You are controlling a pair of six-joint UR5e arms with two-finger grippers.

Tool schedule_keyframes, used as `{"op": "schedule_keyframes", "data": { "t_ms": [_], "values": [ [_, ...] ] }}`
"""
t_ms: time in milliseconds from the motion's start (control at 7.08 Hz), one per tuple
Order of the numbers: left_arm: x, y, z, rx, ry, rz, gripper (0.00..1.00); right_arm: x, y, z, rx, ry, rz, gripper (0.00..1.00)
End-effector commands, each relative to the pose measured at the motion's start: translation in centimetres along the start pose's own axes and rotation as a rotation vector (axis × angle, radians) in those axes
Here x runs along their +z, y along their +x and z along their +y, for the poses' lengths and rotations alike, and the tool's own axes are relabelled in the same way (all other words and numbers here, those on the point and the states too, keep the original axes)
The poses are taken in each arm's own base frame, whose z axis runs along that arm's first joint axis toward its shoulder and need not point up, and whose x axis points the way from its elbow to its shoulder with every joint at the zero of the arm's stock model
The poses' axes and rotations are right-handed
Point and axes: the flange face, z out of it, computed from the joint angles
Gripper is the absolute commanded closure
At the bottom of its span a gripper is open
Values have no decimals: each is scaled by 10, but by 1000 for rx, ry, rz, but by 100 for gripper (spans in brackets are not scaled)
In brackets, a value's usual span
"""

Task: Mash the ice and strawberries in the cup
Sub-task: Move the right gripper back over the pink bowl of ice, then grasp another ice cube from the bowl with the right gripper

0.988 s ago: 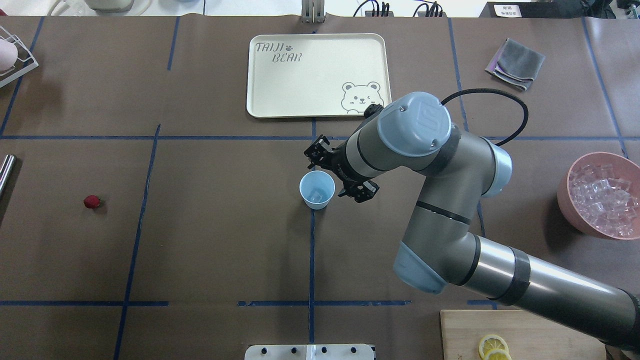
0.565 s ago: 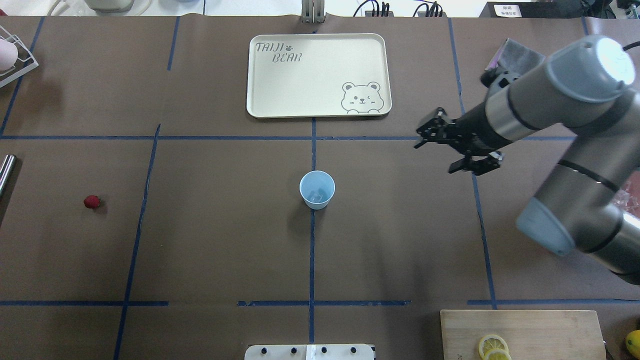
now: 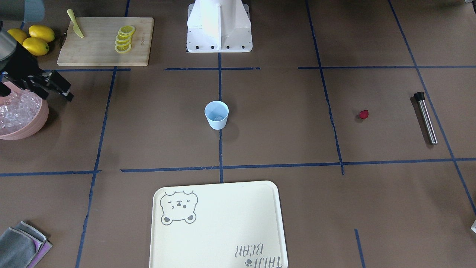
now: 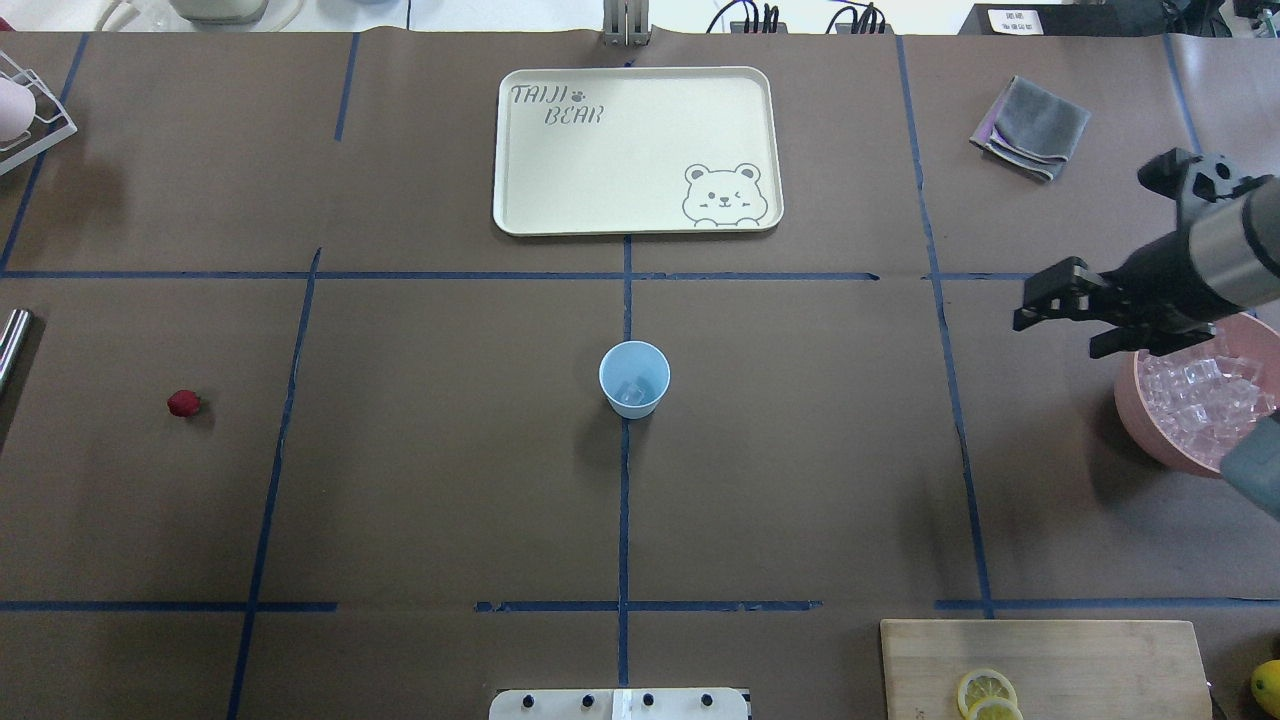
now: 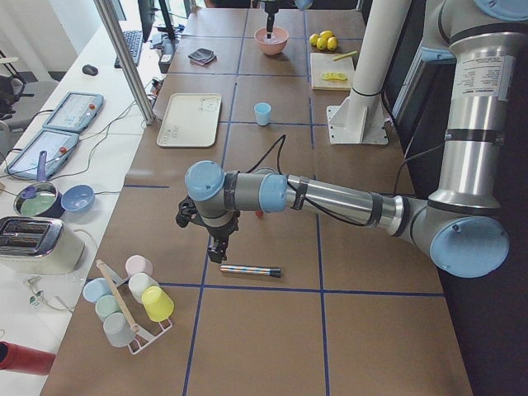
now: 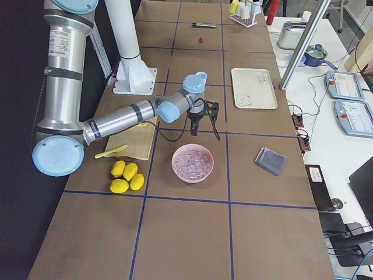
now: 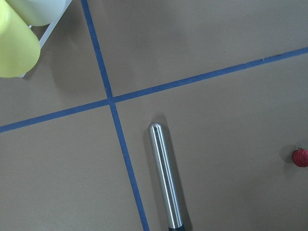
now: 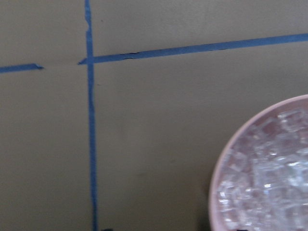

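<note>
The light-blue cup (image 4: 634, 378) stands upright at the table's centre with a piece of ice (image 4: 629, 394) in its bottom. More ice (image 4: 1200, 400) fills the pink bowl (image 4: 1135, 420) at the right. My right gripper (image 4: 1058, 335) hovers open and empty just left of the bowl's rim, also seen in the front view as the right gripper (image 3: 55, 95). The strawberry (image 4: 183, 404) lies alone far left. My left gripper (image 5: 219, 246) shows only in the exterior left view, above a steel muddler (image 5: 250, 270); it is open.
A cream bear tray (image 4: 635, 150) lies behind the cup. A cutting board (image 4: 1040, 660) with lemon slices sits at the front right, whole lemons (image 3: 33, 39) beside it. A grey cloth (image 4: 1030, 125) lies at the back right. A rack of cups (image 5: 128, 301) stands at the far left end.
My right arm has swung away from beside the cup to the right, and its open gripper now hangs at the pink bowl's left rim. The cup and strawberry have not moved.
</note>
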Motion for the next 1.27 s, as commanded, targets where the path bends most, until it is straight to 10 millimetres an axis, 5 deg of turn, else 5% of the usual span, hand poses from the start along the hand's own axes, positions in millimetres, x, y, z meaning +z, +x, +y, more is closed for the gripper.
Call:
{"op": "schedule_keyframes", "data": {
  "t_ms": [0, 282, 1129],
  "values": [
    [0, 0, 0, 1, 0, 0, 0, 11, 70, 18, -282, -11, 137, 9],
    [1, -1, 0, -2, -2, 0, 0, 37, 101, 16, -412, -52, 216, 7],
    [3, -2, 5, -6, -3, 2, 0, 60, 86, 3, -461, -79, 205, 15]
  ]
}}
